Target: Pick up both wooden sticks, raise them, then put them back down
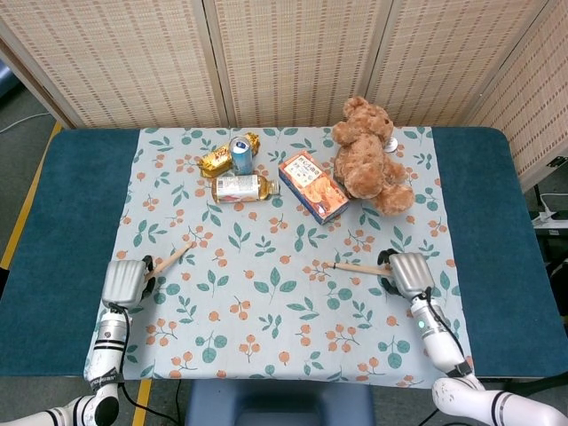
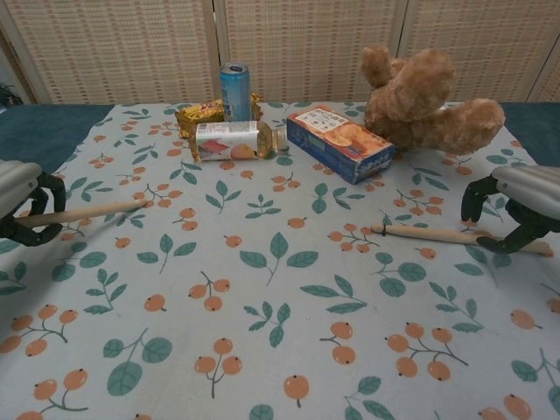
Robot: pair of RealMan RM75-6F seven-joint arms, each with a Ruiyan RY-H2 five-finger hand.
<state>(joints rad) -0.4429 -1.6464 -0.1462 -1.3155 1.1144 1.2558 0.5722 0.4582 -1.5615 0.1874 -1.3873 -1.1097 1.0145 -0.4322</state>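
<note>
Two wooden sticks are on the leaf-print cloth. My left hand (image 1: 124, 282) (image 2: 21, 208) grips the near end of the left stick (image 1: 174, 256) (image 2: 86, 211), whose far tip points toward the table's middle. The right stick (image 1: 359, 267) (image 2: 433, 233) lies flat on the cloth. Over its right end hovers my right hand (image 1: 408, 273) (image 2: 514, 208), with curled fingers (image 2: 473, 196) standing on either side of the stick, not closed on it. The hand hides the stick's right end in the head view.
At the back of the cloth (image 1: 266, 311) lie a blue can (image 1: 240, 153), a gold packet (image 1: 216, 161), a bottle on its side (image 1: 240, 187), an orange-and-blue box (image 1: 312, 185) and a brown teddy bear (image 1: 368, 155). Bare blue table (image 1: 62, 222) flanks the cloth.
</note>
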